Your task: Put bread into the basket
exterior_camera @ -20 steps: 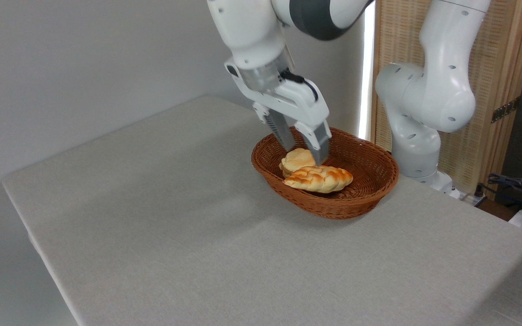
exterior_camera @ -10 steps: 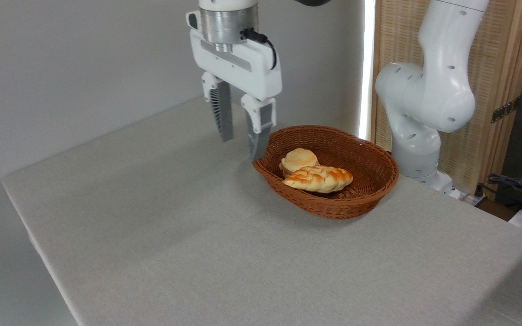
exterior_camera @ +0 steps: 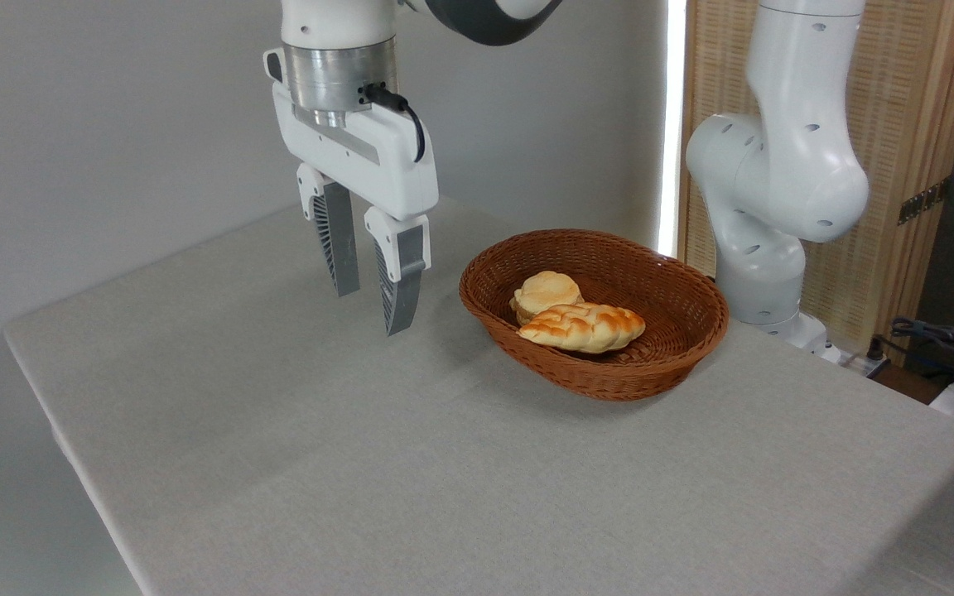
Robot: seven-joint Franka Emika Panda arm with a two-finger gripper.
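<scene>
The braided golden-orange bread [exterior_camera: 583, 325] lies inside the reddish-brown wicker basket [exterior_camera: 688, 352], near its front-left side. A small round pale bun [exterior_camera: 546, 292] rests just behind it in the same basket. My gripper [exterior_camera: 372, 310] hangs above the table to the left of the basket, clear of its rim. Its two grey fingers point down and stand apart, with nothing between them.
The basket sits at the back right of a grey cloth-covered table [exterior_camera: 361, 463]. The robot's white base [exterior_camera: 775, 248] stands right behind the basket. A wicker screen [exterior_camera: 899, 124] and cables [exterior_camera: 941, 339] are at the far right.
My gripper has risen out of the basket and swung left, over the rim to above the bare table. The bread and bun have stayed in the basket.
</scene>
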